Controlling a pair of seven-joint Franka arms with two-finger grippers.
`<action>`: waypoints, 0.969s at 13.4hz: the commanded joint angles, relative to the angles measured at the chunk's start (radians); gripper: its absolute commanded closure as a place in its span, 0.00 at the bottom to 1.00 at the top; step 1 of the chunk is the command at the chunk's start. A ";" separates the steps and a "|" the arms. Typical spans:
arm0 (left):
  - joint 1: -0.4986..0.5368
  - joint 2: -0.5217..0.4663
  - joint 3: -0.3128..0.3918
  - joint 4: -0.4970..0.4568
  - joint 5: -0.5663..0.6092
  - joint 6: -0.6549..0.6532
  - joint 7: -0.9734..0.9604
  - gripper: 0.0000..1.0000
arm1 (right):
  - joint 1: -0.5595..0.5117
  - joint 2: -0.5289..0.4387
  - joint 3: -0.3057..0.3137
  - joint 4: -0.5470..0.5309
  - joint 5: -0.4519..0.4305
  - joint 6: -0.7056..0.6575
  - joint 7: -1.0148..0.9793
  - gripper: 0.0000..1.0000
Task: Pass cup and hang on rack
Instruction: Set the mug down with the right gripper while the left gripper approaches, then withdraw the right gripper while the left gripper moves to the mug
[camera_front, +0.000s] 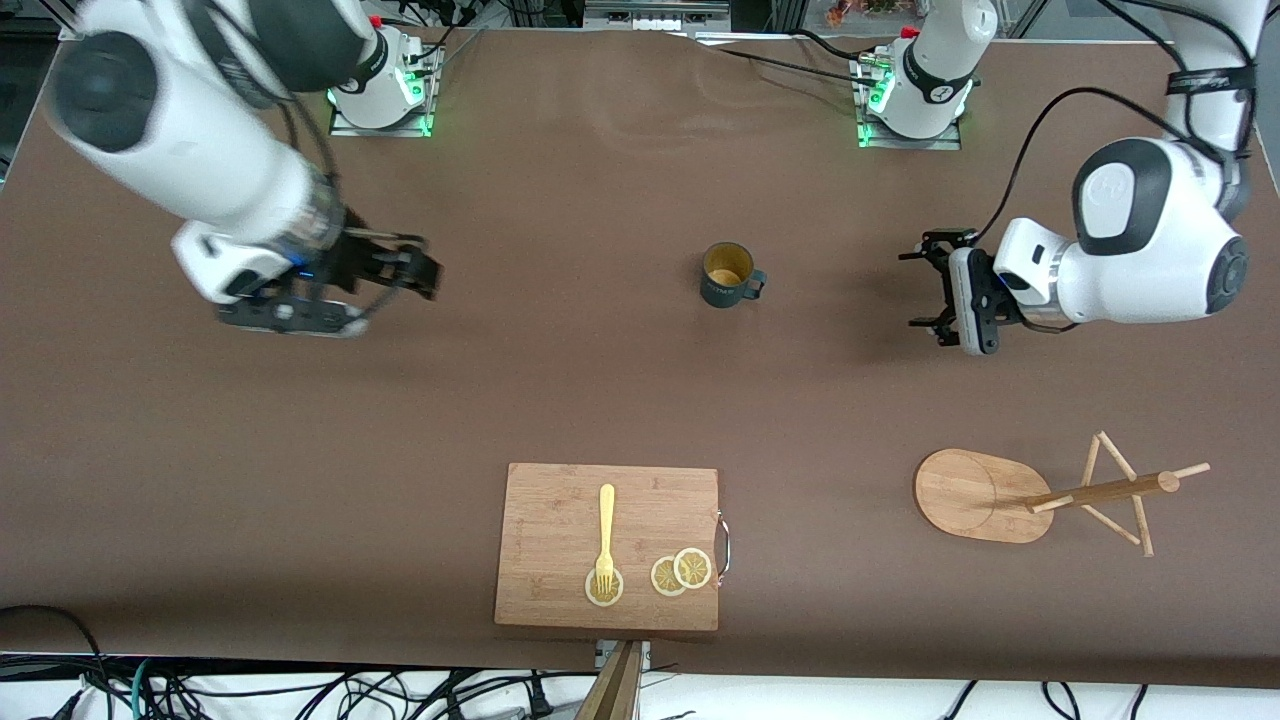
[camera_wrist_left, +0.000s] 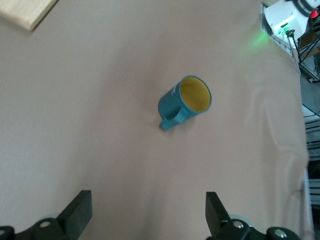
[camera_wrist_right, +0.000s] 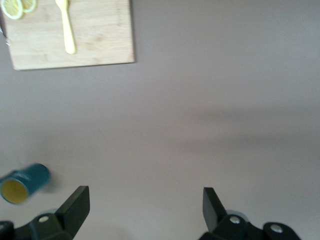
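The dark teal cup (camera_front: 730, 275) with its ochre inside stands upright mid-table, its handle toward the left arm's end. It also shows in the left wrist view (camera_wrist_left: 185, 102) and at the edge of the right wrist view (camera_wrist_right: 22, 184). The wooden rack (camera_front: 975, 495) sits nearer the front camera toward the left arm's end, and its pole (camera_front: 1100, 490) carries thin pegs. My left gripper (camera_front: 915, 288) is open and empty, beside the cup toward the left arm's end; its own view shows the jaws (camera_wrist_left: 148, 212) spread wide. My right gripper (camera_front: 400, 285) is open and empty (camera_wrist_right: 145, 210), over bare table toward the right arm's end.
A bamboo cutting board (camera_front: 610, 545) lies near the front edge, holding a yellow fork (camera_front: 605, 530) and lemon slices (camera_front: 680, 572). It also shows in the right wrist view (camera_wrist_right: 70, 32). The brown table (camera_front: 600, 380) lies bare between the cup and the board.
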 joint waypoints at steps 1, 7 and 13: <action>-0.002 -0.016 -0.001 -0.119 -0.114 0.123 0.195 0.00 | 0.010 -0.049 -0.122 -0.043 0.000 -0.039 -0.212 0.00; -0.014 0.099 -0.147 -0.153 -0.302 0.387 0.445 0.00 | 0.013 -0.041 -0.203 -0.020 -0.087 -0.059 -0.405 0.00; -0.028 0.168 -0.181 -0.237 -0.601 0.452 0.881 0.00 | 0.042 -0.046 -0.186 -0.007 -0.097 -0.067 -0.394 0.00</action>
